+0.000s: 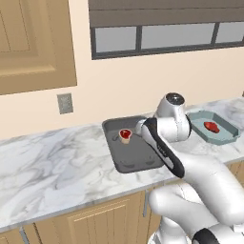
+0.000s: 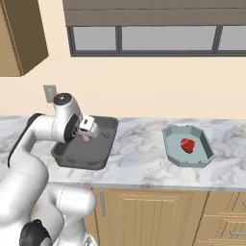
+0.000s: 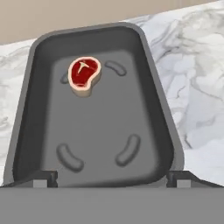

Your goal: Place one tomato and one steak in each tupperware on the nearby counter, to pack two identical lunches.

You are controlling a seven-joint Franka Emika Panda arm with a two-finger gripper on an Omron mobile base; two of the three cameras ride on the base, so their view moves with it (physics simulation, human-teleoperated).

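Hand view looks down into the dark grey tupperware (image 3: 98, 127), and one steak with a pale fat rim (image 3: 85, 75) lies flat on its floor toward 11 o'clock. The two finger tips (image 3: 45, 178) stand far apart at 7 and 5 o'clock of this view, spread wide, and nothing is between them.

In the left base view I count two boxes on the marbled counter (image 1: 52, 162): the dark grey tupperware (image 1: 136, 155) in the middle and the teal tupperware (image 1: 226, 136) at 3 o'clock from it, well apart. Each box holds one piece of meat, so there are two steaks in all: the steak with a pale fat rim (image 1: 125, 135) in the grey one and a plain red steak (image 1: 211, 127) in the teal one.

In the right base view the gripper (image 2: 90, 129) hangs over the far part of the grey box (image 2: 84, 153), and the plain red steak (image 2: 188, 145) lies in the middle of the teal box (image 2: 170, 144).
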